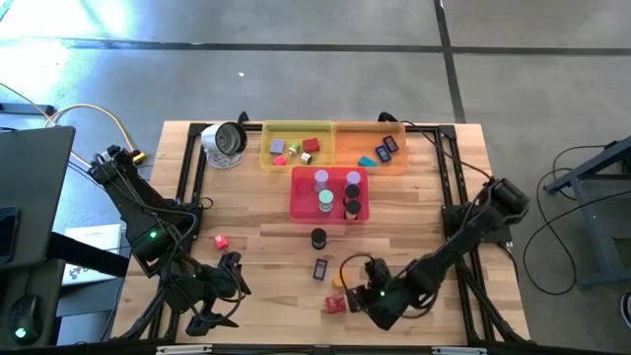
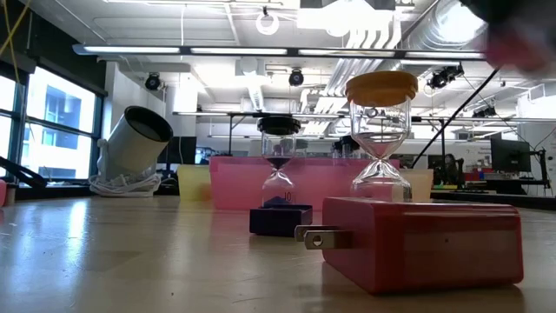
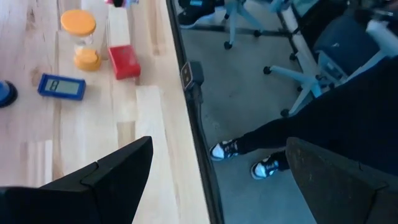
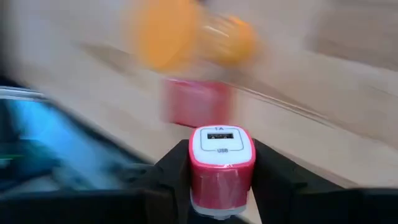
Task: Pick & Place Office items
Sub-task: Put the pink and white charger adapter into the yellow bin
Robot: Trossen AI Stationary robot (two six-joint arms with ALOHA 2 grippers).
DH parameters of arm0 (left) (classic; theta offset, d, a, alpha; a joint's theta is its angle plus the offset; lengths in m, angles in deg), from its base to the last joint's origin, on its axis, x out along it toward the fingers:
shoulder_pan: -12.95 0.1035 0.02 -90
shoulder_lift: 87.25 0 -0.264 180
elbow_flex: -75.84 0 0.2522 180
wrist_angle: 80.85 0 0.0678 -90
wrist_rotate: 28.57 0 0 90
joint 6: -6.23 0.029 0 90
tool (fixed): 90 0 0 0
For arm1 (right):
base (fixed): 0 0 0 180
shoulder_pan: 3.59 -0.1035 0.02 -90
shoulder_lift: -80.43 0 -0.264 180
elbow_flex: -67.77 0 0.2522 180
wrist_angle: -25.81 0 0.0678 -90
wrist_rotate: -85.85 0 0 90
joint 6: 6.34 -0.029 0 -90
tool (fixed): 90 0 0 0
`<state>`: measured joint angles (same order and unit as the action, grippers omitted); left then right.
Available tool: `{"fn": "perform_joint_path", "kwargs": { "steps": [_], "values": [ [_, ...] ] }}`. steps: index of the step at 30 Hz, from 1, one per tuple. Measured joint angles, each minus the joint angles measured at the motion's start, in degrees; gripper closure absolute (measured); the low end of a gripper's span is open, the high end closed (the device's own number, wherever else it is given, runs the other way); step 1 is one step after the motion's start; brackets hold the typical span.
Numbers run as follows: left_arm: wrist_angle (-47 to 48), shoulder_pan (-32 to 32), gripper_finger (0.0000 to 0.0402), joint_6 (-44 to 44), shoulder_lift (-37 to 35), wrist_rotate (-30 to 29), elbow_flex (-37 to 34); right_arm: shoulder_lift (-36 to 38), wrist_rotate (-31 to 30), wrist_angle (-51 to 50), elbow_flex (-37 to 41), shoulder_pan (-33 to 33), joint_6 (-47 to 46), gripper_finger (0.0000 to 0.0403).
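Red USB charger [image 4: 221, 163] is clamped between the right gripper [image 4: 221, 186] jaws at the table's near edge, its port face, marked "1A" and "USB", turned outward, presumably lifted for carrying to the yellow tray [image 1: 302, 207]. Close by on the wood are left a second red charger [image 2: 423, 249] (prongs out), an orange-capped sand timer [image 2: 380, 130], a black-capped sand timer [image 1: 317, 238] and a blue rectangular piece [image 1: 320, 268]. Left gripper [image 1: 222, 296] is parked at the near-left edge, jaws wide apart and empty.
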<state>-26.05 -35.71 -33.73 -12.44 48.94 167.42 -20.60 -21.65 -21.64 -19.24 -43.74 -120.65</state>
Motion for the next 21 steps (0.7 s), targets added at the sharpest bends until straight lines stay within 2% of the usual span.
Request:
{"fn": "perform_joint_path", "kwargs": {
  "steps": [4, 8, 15, 21],
  "values": [
    [-2.56, 0.55, 0.0043, 0.07, 0.0, -2.29, 0.0, 3.46, -8.18, 5.14, -2.12, 1.75, 8.5, 0.0279],
    [-4.88, 1.72, 0.0043, 5.19, 0.0, -5.65, 0.0, 4.41, -10.55, 15.18, -3.54, 3.77, 20.53, 0.0283],
    [-8.98, 4.41, 0.0043, 23.02, 0.0, -16.58, -0.02, 4.51, -8.63, 37.6, -4.3, 7.87, 39.86, 0.0281],
    [-13.73, 7.58, 0.0043, 31.29, 0.92, -23.45, -0.03, 4.51, -5.39, 44.28, -4.33, 11.11, 47.79, 0.0283]
  ]
}}
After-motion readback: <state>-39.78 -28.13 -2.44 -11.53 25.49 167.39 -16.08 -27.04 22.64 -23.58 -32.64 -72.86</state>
